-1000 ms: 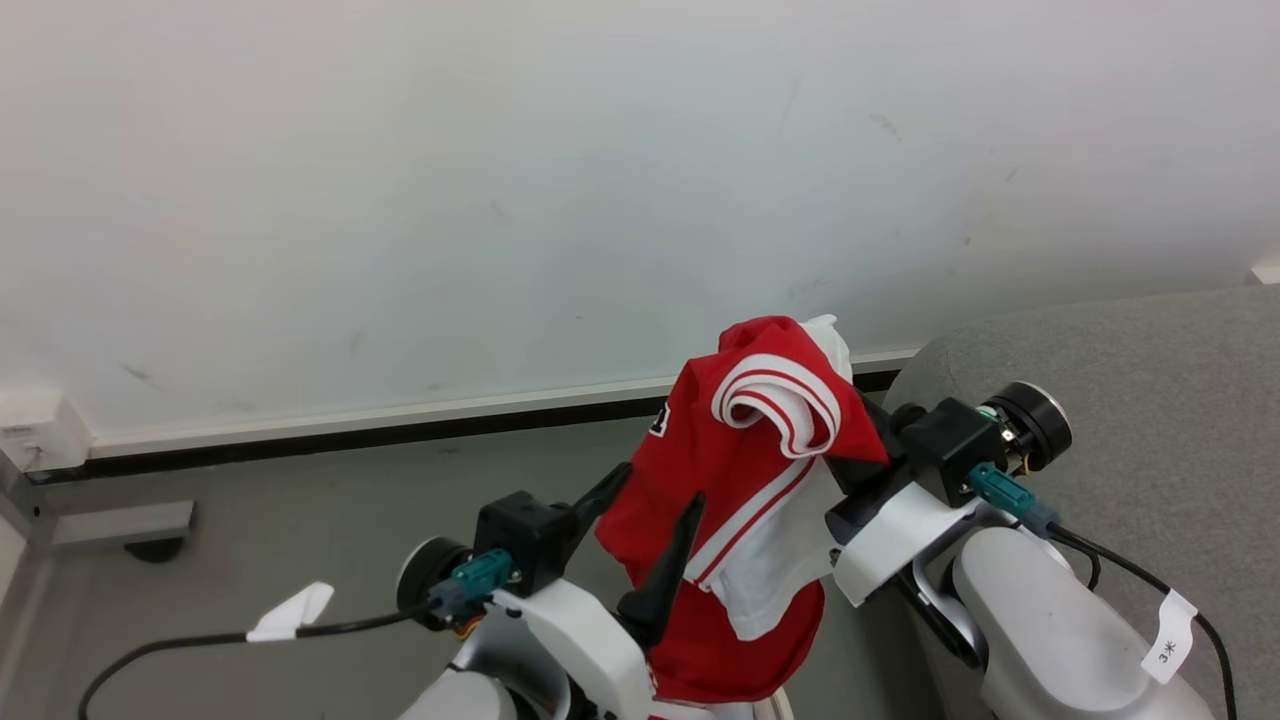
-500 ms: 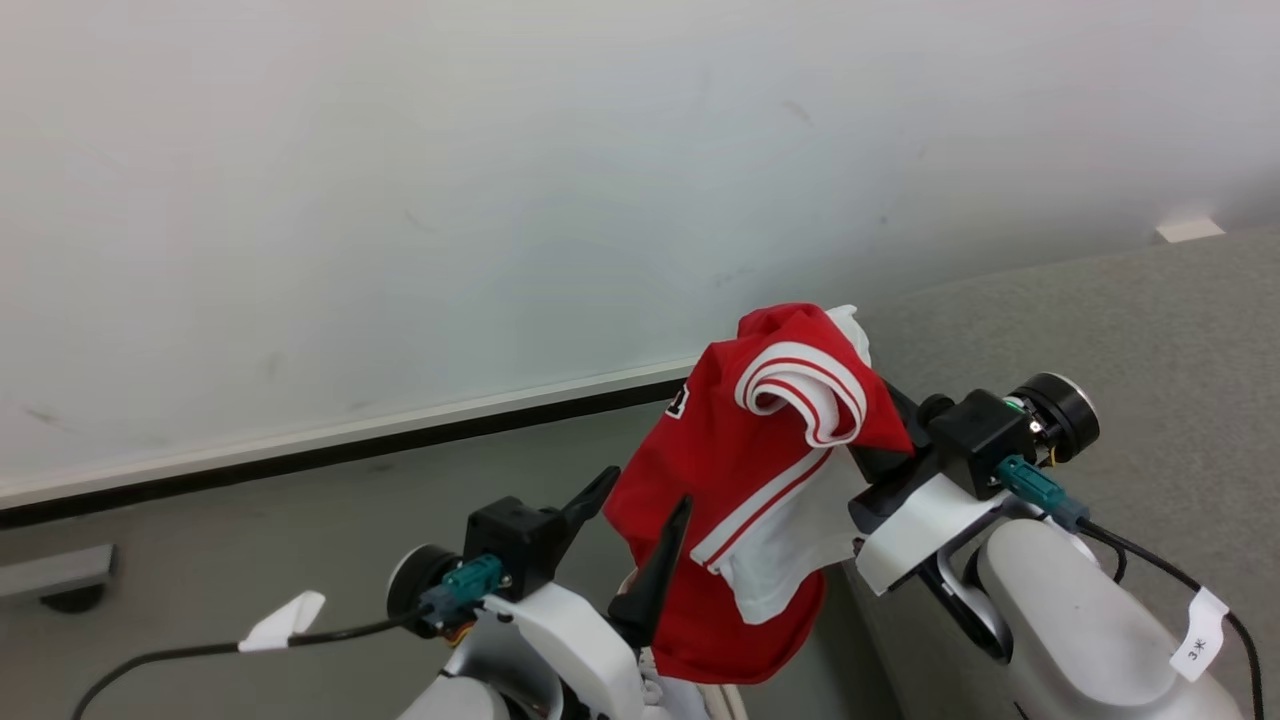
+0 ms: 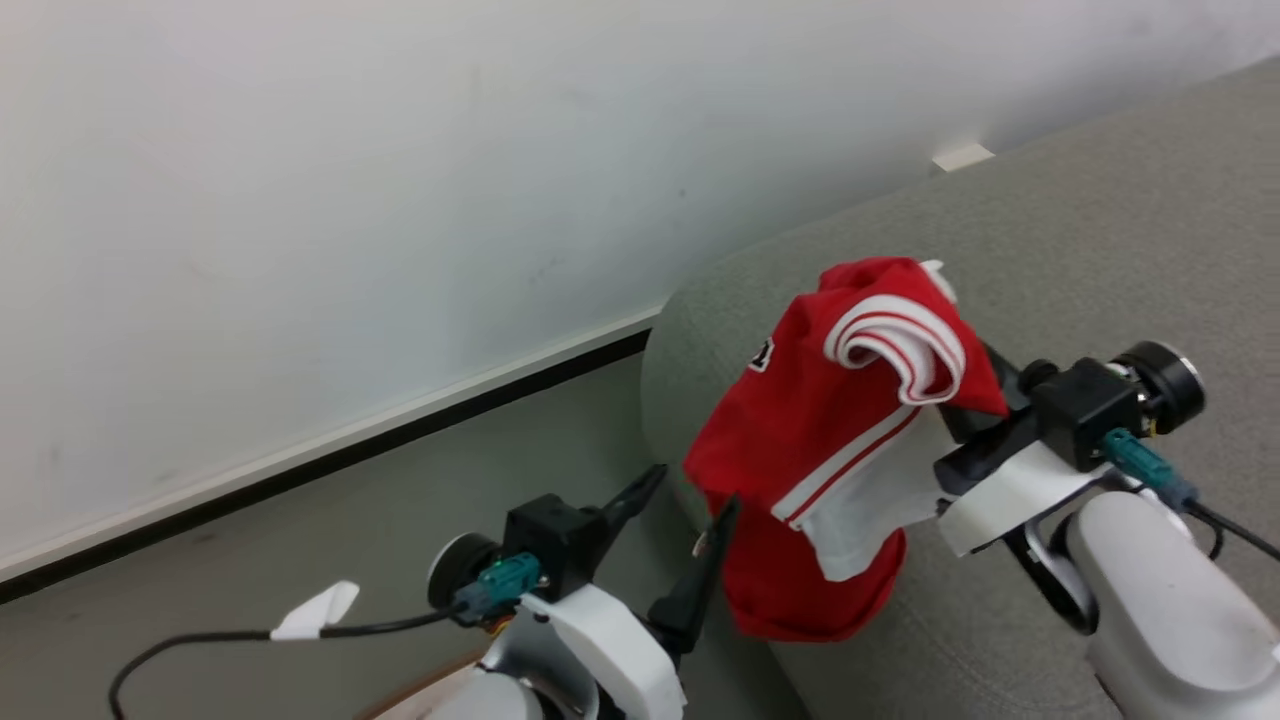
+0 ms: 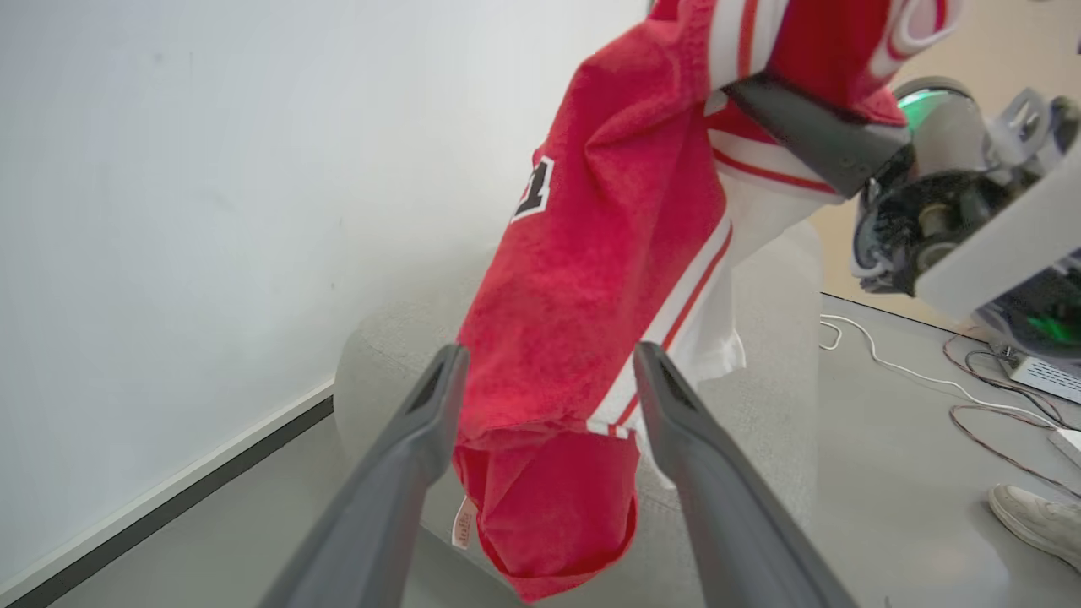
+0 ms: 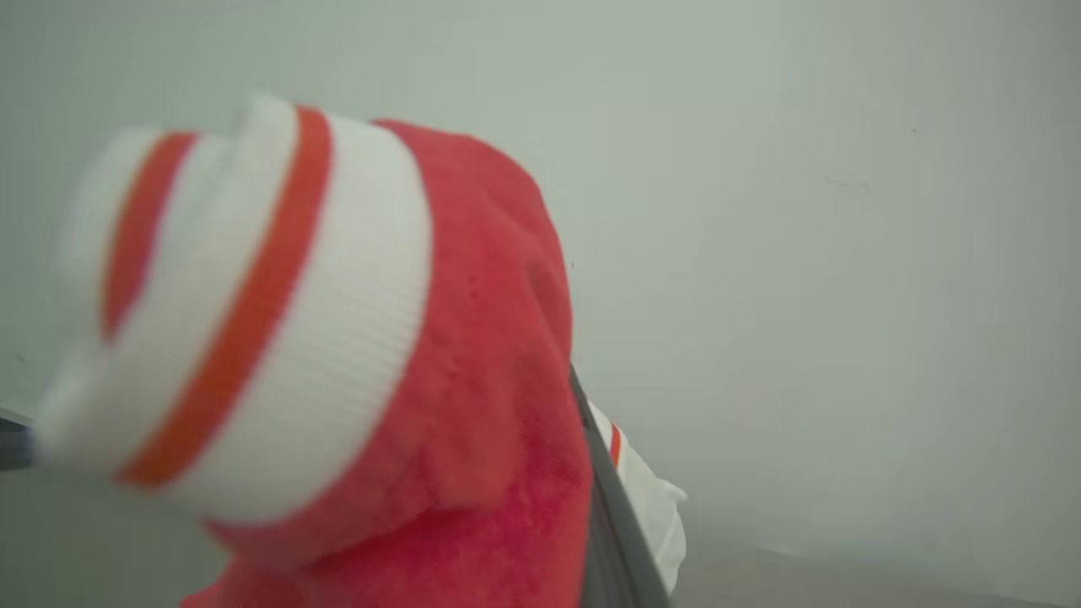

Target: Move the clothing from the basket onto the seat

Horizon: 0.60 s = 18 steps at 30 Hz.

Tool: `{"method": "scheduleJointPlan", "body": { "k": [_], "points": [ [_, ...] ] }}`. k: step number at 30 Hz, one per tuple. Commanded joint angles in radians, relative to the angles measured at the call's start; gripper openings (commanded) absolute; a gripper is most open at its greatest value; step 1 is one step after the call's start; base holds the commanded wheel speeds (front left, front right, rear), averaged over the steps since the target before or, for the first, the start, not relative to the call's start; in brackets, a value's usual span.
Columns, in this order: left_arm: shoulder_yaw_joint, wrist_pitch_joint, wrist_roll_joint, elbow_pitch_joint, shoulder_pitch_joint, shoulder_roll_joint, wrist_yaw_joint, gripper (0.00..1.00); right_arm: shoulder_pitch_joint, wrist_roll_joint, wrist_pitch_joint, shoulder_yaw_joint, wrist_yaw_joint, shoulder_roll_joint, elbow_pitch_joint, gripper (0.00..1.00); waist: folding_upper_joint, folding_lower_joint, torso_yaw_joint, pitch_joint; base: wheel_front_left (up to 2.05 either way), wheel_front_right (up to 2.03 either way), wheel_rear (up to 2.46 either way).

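Note:
A bright red garment (image 3: 810, 430) with white bands hangs from my right gripper (image 3: 965, 415), which is shut on its upper part. The cloth drapes over the fingers and dangles in front of the rounded end of the grey seat (image 3: 1100, 240). In the right wrist view the garment's striped cuff (image 5: 253, 321) covers the left side, beside one dark finger (image 5: 612, 523). My left gripper (image 3: 685, 495) is open just left of the hanging cloth. In the left wrist view the garment (image 4: 591, 253) hangs beyond that open gripper (image 4: 549, 380), apart from its fingers. Only a bit of the basket's rim is in view, at the bottom edge of the head view beside my left arm.
A white wall (image 3: 400, 200) with a dark skirting strip runs behind the grey floor (image 3: 300, 520). In the left wrist view cables (image 4: 887, 363) lie on the floor and a person's pale shoe (image 4: 1034, 515) stands at the lower right.
The head camera has swung right, so the seat takes up far more of the picture. The red garment, still in my right gripper, now hangs against the seat's end. The left gripper stays open.

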Motion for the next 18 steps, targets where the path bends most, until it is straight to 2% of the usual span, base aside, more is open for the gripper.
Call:
{"method": "scheduleJointPlan", "body": {
  "k": [1,7,11,14,18],
  "points": [
    [-0.005,0.003,0.005,0.000,-0.015,-0.004,-0.007,1.00,0.014,-0.002,-0.004,-0.017,-0.002,-0.010,-0.015,0.00,0.0000,0.0000,-0.032,0.028,0.00,0.00,0.00],
    [-0.035,0.008,0.015,0.015,-0.051,-0.025,-0.034,1.00,0.038,-0.021,-0.004,-0.103,-0.002,-0.053,-0.054,0.00,0.0000,0.0000,-0.052,0.062,0.00,0.00,0.00],
    [-0.046,0.013,0.020,0.009,-0.056,-0.029,-0.029,1.00,0.006,-0.025,-0.004,-0.131,-0.002,-0.074,-0.056,0.00,0.0000,0.0000,-0.064,0.092,0.00,0.00,0.00],
    [-0.051,0.031,0.033,-0.018,-0.071,-0.014,-0.022,1.00,-0.051,-0.016,-0.004,-0.156,-0.002,-0.088,-0.047,0.00,0.0000,0.0000,-0.066,0.152,0.00,0.00,0.00],
    [-0.072,0.080,0.064,-0.063,-0.123,0.008,-0.040,1.00,-0.141,-0.015,-0.004,-0.247,-0.002,-0.136,-0.031,0.00,0.0000,0.0000,-0.015,0.274,0.00,0.00,0.00]
  ]
}}
